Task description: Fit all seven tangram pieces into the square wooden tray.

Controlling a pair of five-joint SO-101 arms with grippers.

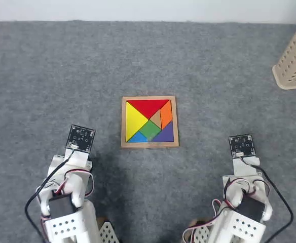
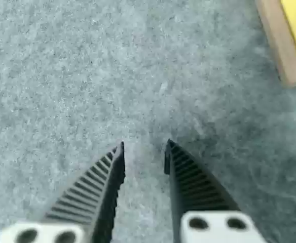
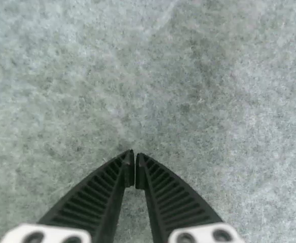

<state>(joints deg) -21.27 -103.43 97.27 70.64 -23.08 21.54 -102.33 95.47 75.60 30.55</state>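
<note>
On the grey table (image 1: 214,76), your tray (image 1: 149,145) looks complete, 7 pieces (image 1: 135,121) seated. Left end effector (image 2: 143,152) is slightly open, empty; right end effector (image 3: 135,161) closed, empty.

A grey carpet (image 1: 148,61) covers the whole table and runs back to a pale wall (image 1: 138,9) along the far side, and a beige slotted basket (image 1: 295,58) stands on it at the far right.
</note>
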